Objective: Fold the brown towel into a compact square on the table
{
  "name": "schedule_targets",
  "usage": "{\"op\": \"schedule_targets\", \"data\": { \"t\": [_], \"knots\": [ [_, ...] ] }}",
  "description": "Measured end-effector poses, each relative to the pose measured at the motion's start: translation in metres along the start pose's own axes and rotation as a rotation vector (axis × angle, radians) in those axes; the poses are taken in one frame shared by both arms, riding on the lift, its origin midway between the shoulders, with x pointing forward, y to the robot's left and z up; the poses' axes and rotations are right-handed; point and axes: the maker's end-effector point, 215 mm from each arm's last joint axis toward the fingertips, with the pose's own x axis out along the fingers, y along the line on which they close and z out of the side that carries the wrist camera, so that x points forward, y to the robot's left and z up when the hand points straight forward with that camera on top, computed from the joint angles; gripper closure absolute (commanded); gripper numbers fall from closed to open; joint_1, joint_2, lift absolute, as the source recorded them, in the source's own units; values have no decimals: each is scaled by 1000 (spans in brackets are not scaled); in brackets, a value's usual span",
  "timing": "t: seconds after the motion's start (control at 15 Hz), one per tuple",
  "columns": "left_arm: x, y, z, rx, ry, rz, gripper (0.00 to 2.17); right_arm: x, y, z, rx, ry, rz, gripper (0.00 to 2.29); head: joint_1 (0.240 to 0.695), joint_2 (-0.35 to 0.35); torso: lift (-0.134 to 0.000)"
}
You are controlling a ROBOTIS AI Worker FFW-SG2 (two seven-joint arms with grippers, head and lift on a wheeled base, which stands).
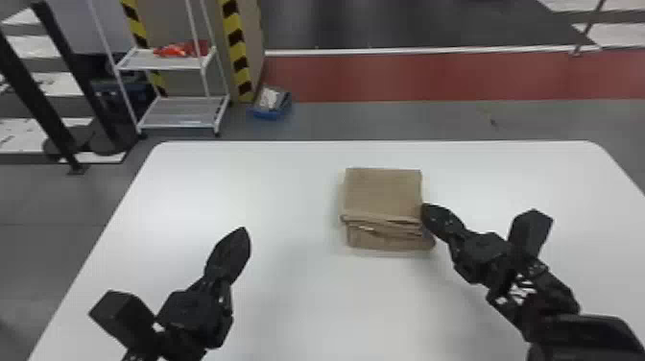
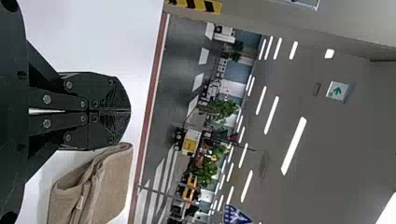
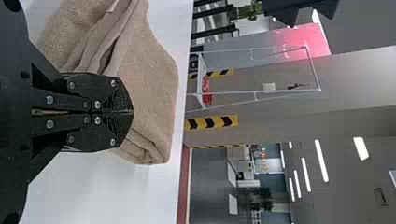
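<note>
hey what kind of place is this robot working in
It looks like a workshop or a robotics test area, perhaps inside a larger industrial hall: yellow-and-black hazard stripes on the partition edges, a white wire-frame shelf rack, and a marked red floor strip beyond the table.

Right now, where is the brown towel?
In the head view, the brown towel lies on the white table, a little right of the middle, just left of the right gripper.
</note>
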Motion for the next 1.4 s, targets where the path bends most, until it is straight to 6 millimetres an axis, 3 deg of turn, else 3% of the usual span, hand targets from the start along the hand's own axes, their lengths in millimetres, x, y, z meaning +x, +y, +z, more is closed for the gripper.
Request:
{"op": "schedule_targets", "data": {
  "t": [0.07,0.13,0.2,0.27,0.33,0.4,0.47,0.6,0.8,0.93,1.07,1.2,1.4],
  "knots": [
    [1,-3,1,0,1,-2,2142,-4,-1,13,5,-27,-1,1717,695,21,-111],
    [3,-6,3,3,3,-4,2138,-8,2,26,14,-46,5,1247,695,18,-111],
    [4,-9,8,10,3,-1,1976,-13,8,39,27,-62,16,495,695,17,-111],
    [4,-11,14,22,-3,16,1629,-20,18,55,32,-77,28,-1,695,18,-111],
    [4,-12,21,32,-14,38,1136,-27,28,68,28,-92,34,-1,695,23,-111],
    [4,-15,30,43,-33,53,431,-35,38,81,18,-109,28,-1,695,32,-111],
    [4,-19,39,54,-56,55,39,-41,44,91,7,-123,5,12,695,34,-111],
    [2,-23,62,104,-137,105,9,-53,51,100,-11,-126,-73,60,695,35,-111],
    [-9,-45,75,212,-180,132,22,-74,44,80,4,-69,-154,107,695,5,-111],
    [-23,-44,71,238,-165,166,22,-101,23,60,41,-48,-205,107,695,-26,-111],
    [-28,-37,52,256,-102,190,22,-123,10,55,52,-48,-238,107,695,-62,-111],
    [-29,-28,38,255,-54,211,29,-135,11,61,37,-61,-235,110,695,-64,-111],
    [-30,-23,41,250,-55,224,29,-146,27,65,24,-62,-213,107,695,-46,-111]
  ]
}}
